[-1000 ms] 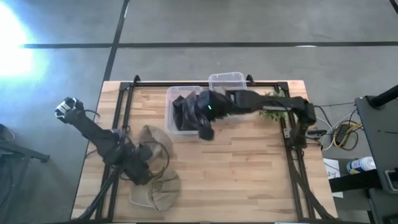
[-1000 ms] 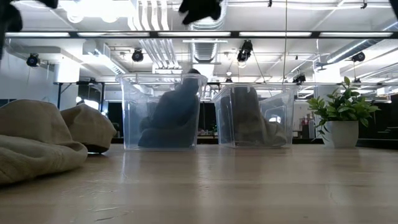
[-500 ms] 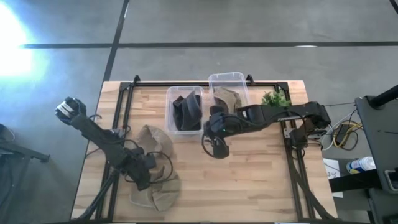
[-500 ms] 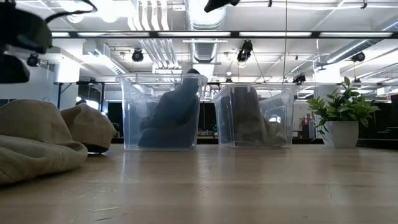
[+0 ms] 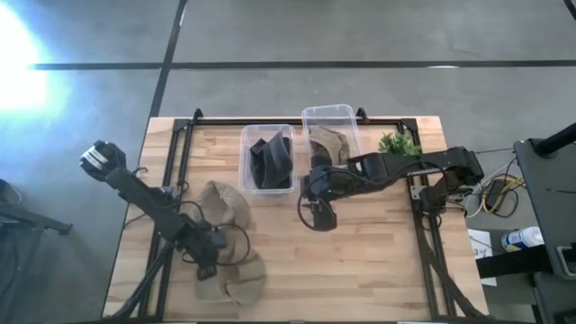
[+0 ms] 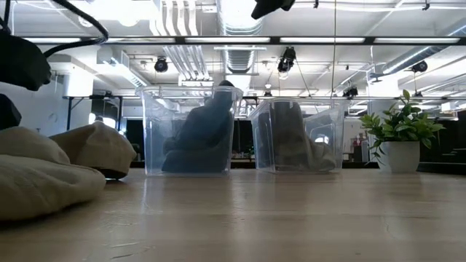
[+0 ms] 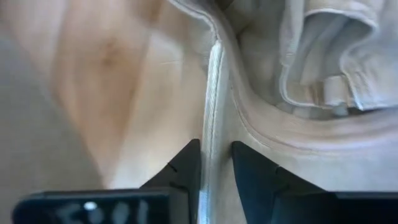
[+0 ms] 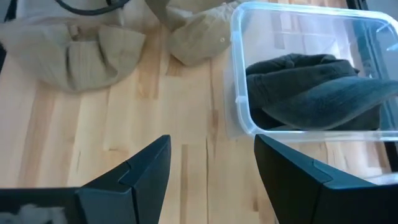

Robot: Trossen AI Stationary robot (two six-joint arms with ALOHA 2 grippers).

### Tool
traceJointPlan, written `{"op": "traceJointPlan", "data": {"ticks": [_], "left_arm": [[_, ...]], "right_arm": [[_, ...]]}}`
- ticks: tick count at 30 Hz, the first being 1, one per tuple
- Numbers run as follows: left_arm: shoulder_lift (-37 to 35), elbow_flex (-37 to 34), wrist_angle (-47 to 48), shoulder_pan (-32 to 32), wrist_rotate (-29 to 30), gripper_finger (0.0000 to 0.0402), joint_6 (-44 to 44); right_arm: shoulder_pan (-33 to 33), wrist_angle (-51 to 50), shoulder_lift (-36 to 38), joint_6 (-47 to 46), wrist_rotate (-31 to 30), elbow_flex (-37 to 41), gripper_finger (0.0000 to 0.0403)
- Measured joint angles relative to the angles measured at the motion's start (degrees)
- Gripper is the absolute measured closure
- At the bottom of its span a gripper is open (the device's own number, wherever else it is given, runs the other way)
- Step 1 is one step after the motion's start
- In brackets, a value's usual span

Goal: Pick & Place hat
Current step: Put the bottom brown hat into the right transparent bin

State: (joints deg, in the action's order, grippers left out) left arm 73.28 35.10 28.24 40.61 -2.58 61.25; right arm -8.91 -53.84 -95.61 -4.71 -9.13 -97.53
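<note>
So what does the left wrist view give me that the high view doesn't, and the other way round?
Only the left wrist view shows the left pincer nearly shut on the edge of a tan hat. Only the high view shows the two bins, one holding dark hats and one a tan hat, the plant, and the right pincer over bare table. Both show the tan hat by the left arm.

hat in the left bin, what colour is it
Dark grey, nearly black; the hat in the left bin shows best in the right wrist view.
</note>
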Motion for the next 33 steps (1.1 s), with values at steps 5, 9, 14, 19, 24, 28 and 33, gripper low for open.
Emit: {"op": "traceJointPlan", "data": {"ticks": [5, 9, 14, 19, 24, 28, 33], "left_arm": [[-0.10, 0.03, -4.74, -0.04, -1.41, 0.0388, 0.25], [-0.02, -0.05, -9.53, -0.86, -0.39, 0.0389, 1.51], [-0.80, -0.12, -17.15, -3.64, 6.41, 0.0394, 3.23], [-3.39, 0.65, -24.31, -8.18, 13.72, 0.0394, 0.70], [-6.27, 2.80, -31.11, -13.22, 19.17, 0.0394, -5.37], [-7.17, 7.15, -35.87, -16.92, 24.49, 0.0394, -13.69], [-5.45, 14.12, -35.07, -21.02, 40.68, 0.0394, -28.03]], "right_arm": [[-0.89, -1.61, 0.22, -1.77, 0.01, -0.67, 0.0180], [-2.19, -4.30, 1.92, -3.89, 0.11, -0.21, 0.0186], [-4.64, -7.25, 6.36, -9.43, -1.61, 2.54, 0.0195], [-8.45, -8.23, 13.32, -18.00, -6.81, 9.16, 0.0204], [-12.25, -8.14, 19.87, -29.05, -8.16, 17.53, 0.0212], [-15.38, -7.49, 24.44, -40.86, -9.24, 23.53, 0.0216], [-18.62, -5.02, 29.53, -55.27, -15.31, 28.80, 0.0218]]}}
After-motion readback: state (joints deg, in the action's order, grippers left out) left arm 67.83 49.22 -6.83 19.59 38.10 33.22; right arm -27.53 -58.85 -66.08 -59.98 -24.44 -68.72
